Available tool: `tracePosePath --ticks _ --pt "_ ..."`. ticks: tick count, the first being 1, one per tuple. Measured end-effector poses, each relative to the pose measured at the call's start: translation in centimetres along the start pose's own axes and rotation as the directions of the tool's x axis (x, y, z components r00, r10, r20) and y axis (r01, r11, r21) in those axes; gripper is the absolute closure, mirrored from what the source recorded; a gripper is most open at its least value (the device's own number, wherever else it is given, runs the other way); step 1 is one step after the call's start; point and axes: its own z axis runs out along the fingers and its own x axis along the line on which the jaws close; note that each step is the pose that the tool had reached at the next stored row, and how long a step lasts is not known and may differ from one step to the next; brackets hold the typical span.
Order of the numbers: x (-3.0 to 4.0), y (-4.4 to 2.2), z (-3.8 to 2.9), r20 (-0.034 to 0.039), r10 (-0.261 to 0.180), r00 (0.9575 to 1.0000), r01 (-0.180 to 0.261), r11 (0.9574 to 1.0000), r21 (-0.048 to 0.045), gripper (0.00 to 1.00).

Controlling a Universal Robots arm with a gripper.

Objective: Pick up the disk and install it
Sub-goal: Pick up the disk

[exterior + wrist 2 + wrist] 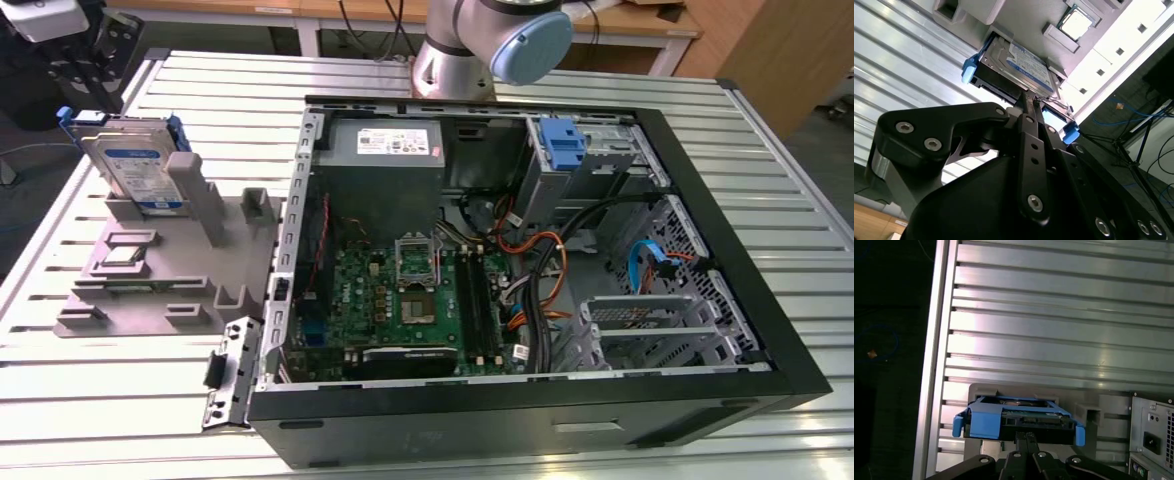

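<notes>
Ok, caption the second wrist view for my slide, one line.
Gripper, jaws together, at the edge of the blue-framed disk standing in its grey holder on the slatted table.

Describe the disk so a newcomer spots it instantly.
Find the open computer case; on the exterior view's left of it sits a grey fixture. The disk stands upright in it: silver, white-and-blue label, blue frame, unlike the small flat chip nearby.

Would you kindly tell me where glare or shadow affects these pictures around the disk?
Exterior view: even light, the disk well lit, the computer case interior in shadow. Second wrist view: strong glare on the slatted table, the gripper a dark mass. First wrist view: bright bands across the table, the disk's near edge shaded.
</notes>
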Motion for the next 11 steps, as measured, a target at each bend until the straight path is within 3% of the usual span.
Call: tracePosePath --ticks 7,11 --pt "0.00 0.00 0.01 -0.0038 -0.085 0.9963 0.085 0.9964 -0.0019 0.90" --pt "0.00 0.00 0.01 -0.0041 -0.091 0.9959 0.091 0.9959 -0.0020 0.90"
